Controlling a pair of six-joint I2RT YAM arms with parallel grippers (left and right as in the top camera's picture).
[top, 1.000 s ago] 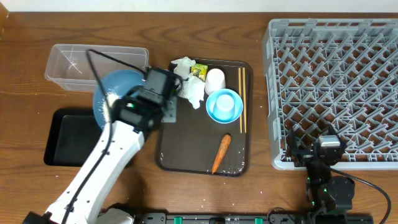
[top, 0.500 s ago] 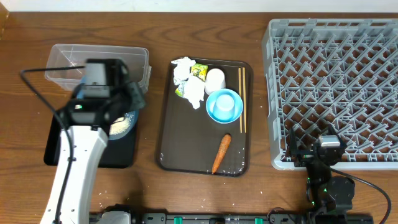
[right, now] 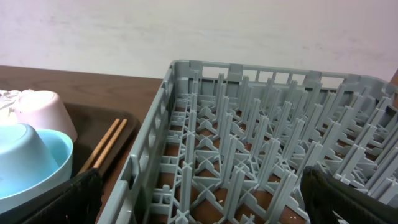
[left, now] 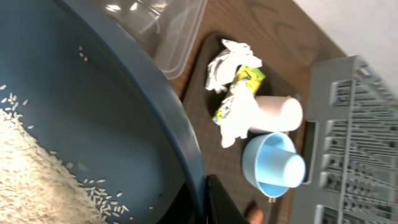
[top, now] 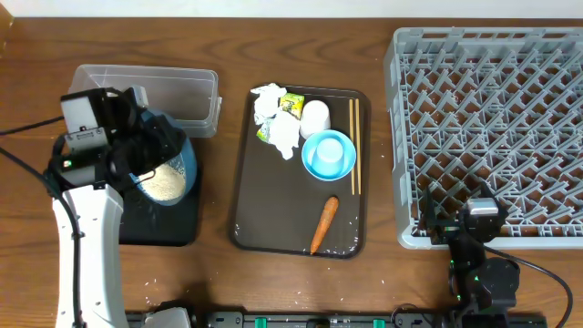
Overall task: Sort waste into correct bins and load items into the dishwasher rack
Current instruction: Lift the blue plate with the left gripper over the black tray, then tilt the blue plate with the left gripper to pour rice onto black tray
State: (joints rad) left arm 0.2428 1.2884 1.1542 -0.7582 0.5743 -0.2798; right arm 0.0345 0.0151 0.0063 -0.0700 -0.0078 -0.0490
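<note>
Well left of the brown tray (top: 273, 205), my left gripper (top: 144, 153) was clamped on the rim of the plate (top: 178, 159), jaws pressed tight against it. I held the plate tilted, with rice (top: 164, 185) heaped in its low side. Beneath it, just left of the brown tray, lay the black tray (top: 178, 228). The clear bin (top: 178, 91) stood off the brown tray's far left corner.

At the brown tray's far end sat the napkins (top: 271, 117), the wrapper (top: 292, 103) and the pink cup (top: 315, 115). Nearer its middle was the bowl (top: 311, 159) with the blue cup (top: 332, 155) in it. The chopsticks (top: 354, 146) lay along its right edge and the carrot (top: 324, 223) at its near end.

Just right of the brown tray stood the rack (top: 492, 118). Farther right, toward the near side, my right gripper (top: 455, 221) had its jaws wide apart, holding nothing.
</note>
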